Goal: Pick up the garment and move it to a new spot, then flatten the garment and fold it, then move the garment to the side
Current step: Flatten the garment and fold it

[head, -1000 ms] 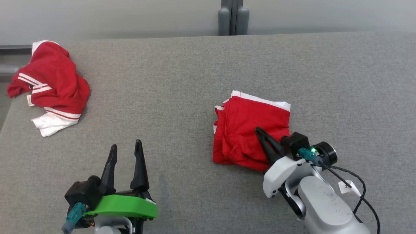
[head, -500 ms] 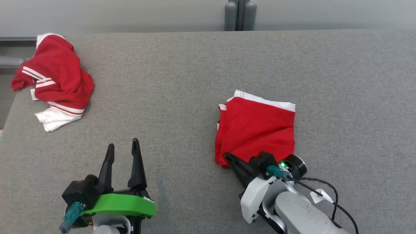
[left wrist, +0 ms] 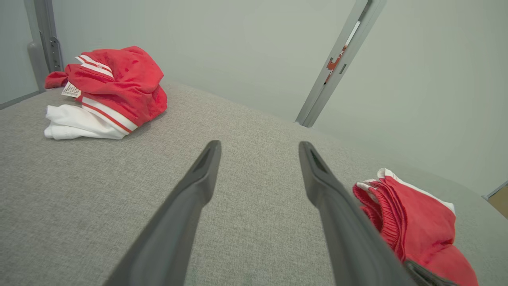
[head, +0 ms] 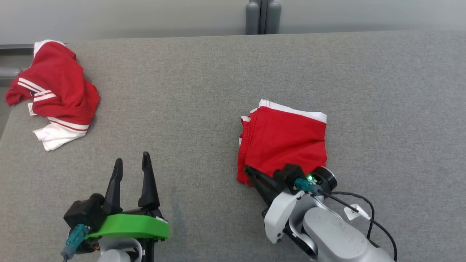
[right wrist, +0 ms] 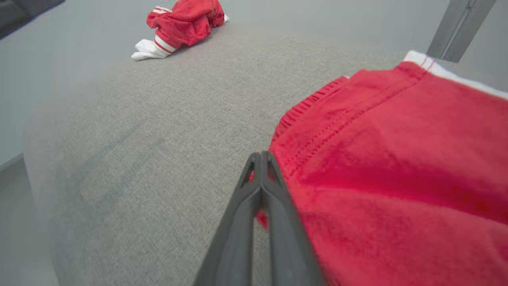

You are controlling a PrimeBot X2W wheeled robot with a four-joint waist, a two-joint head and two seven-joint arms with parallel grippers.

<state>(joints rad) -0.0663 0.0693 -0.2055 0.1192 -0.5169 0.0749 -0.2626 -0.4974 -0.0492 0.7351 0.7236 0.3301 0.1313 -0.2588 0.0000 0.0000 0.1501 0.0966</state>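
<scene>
On coarse grey weave [head: 204,109], squarish red garment [head: 284,142]; right gripper [head: 248,170] fingers [right wrist: 278,210] pressed together, left gripper [head: 131,157] spread.

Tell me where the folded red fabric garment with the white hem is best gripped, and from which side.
Grip the folded red fabric garment at its near left corner, where the ribbed waistband edge and stacked layers meet: one pinch probably catches every layer. Come low from the robot's side, since it lies flat on the grey cloth surface. The right gripper is shut, empty, over that corner.
</scene>
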